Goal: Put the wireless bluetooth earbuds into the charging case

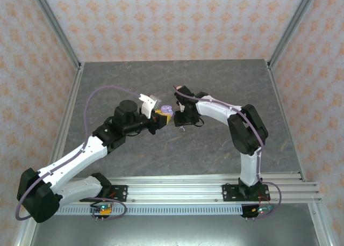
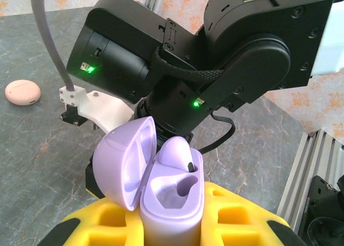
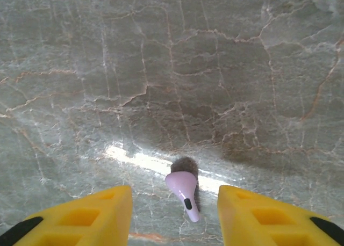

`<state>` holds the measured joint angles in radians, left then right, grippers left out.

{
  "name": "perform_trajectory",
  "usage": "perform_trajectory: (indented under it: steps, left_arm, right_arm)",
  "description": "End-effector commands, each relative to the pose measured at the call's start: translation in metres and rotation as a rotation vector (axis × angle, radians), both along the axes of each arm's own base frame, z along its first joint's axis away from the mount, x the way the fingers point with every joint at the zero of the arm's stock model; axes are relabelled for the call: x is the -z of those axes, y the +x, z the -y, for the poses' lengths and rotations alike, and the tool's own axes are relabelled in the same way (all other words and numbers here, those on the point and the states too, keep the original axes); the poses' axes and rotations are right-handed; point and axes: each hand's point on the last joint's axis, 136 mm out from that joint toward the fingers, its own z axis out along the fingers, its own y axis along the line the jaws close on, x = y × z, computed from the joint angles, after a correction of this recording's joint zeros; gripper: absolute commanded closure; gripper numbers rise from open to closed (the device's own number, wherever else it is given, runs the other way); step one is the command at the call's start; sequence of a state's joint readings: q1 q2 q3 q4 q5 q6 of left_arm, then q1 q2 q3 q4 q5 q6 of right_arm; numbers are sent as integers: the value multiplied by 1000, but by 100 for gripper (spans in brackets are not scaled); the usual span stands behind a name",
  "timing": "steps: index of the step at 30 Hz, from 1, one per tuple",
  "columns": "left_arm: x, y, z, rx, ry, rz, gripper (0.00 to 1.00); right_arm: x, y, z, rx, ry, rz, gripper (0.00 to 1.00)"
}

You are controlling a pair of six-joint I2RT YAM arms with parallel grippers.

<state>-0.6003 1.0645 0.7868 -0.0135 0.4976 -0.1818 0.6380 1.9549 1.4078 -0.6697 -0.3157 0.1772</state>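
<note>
My left gripper point(image 2: 172, 227) is shut on a light purple charging case point(image 2: 173, 205), held upright with its lid point(image 2: 122, 163) swung open to the left. One light purple earbud point(image 2: 178, 153) sits in the far socket, and the near socket is bare. A second light purple earbud point(image 3: 184, 192) lies on the grey table, stem toward the camera, between the yellow fingers point(image 3: 102, 216) of my right gripper point(image 3: 173, 216). That gripper is open, with clear gaps on both sides of the earbud. In the top view the case point(image 1: 166, 112) sits mid-table in the left gripper point(image 1: 160, 117), with the right gripper point(image 1: 180, 120) just to its right.
The right arm's black wrist point(image 2: 226, 52) looms close behind the open case. A salmon-pink round disc point(image 2: 22, 92) lies on the table just behind the right gripper. Patterned walls and metal posts point(image 1: 56, 26) fence the grey marbled table point(image 1: 215, 79).
</note>
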Motion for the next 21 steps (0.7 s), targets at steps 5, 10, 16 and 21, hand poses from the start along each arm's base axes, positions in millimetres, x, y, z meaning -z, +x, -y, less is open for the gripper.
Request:
perform_trajectory:
  steps: [5,10,16,21]
  left_arm:
    - [-15,-1,-4,-5,-9,37,81]
    - [-15,-1,-4,-5,-8,37,81]
    - [-15,-1,-5,-8,-6,38,81]
    - [-14,0,-6,-15,-2,37,81]
  right_arm:
    - [3,3,4,-18,-92,22,53]
    - [7,2,3,-37,-128,20,53]
    - [13,1,2,-34,-145,6,55]
    - [15,0,3,-38,-160,2,56]
